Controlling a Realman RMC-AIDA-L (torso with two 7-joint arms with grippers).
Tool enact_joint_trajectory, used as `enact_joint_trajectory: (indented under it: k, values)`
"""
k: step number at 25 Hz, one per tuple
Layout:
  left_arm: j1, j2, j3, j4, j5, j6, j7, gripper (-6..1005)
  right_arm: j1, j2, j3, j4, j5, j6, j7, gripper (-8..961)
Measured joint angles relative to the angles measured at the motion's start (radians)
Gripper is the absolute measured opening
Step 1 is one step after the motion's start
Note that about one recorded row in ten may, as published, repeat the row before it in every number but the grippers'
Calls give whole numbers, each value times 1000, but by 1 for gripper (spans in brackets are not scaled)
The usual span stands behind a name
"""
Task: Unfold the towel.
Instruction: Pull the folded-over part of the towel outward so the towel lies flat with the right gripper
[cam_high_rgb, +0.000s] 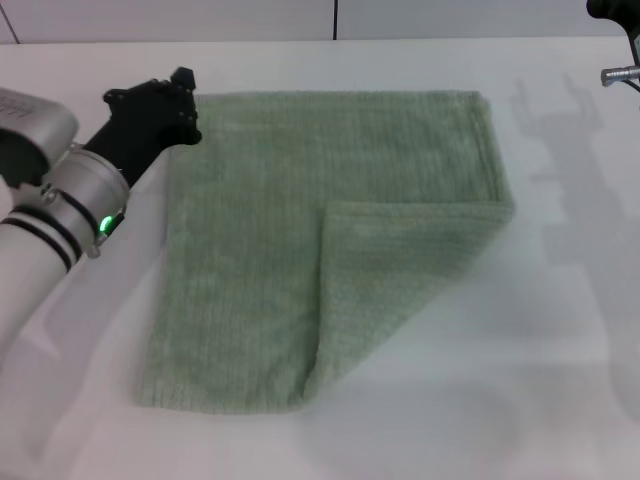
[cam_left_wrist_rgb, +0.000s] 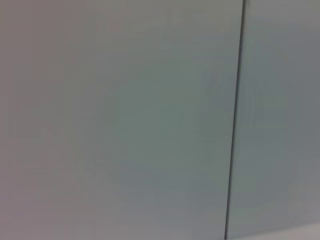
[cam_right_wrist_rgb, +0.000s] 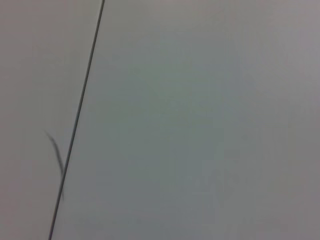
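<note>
The pale sage-green towel (cam_high_rgb: 250, 250) lies flat on the white table (cam_high_rgb: 560, 330) in the head view. Its near right corner is folded over onto the cloth as a flap (cam_high_rgb: 400, 270) with a diagonal edge. My left gripper (cam_high_rgb: 180, 100), black, is at the towel's far left corner, just beside its edge. It is raised and does not touch the cloth. Only a small part of my right gripper (cam_high_rgb: 618, 40) shows, at the top right, raised well away from the towel. Both wrist views show no towel and no fingers.
The table's far edge meets a pale wall (cam_high_rgb: 330, 15) behind the towel. My right arm's shadow (cam_high_rgb: 560, 140) falls on the table right of the towel. The wrist views show only wall panels with a dark seam (cam_left_wrist_rgb: 235, 120) (cam_right_wrist_rgb: 80, 120).
</note>
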Motion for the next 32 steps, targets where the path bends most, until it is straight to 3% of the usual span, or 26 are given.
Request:
enact_joint_trajectory:
  k: [12, 32]
  values:
    - [-73, -3, 30, -1, 0, -261, -20, -2, 4, 0, -1, 0, 0, 2, 0, 632]
    - [-87, -3, 81, 0, 0, -377, -22, -2, 23, -2, -5, -10, -2, 52, 0, 631]
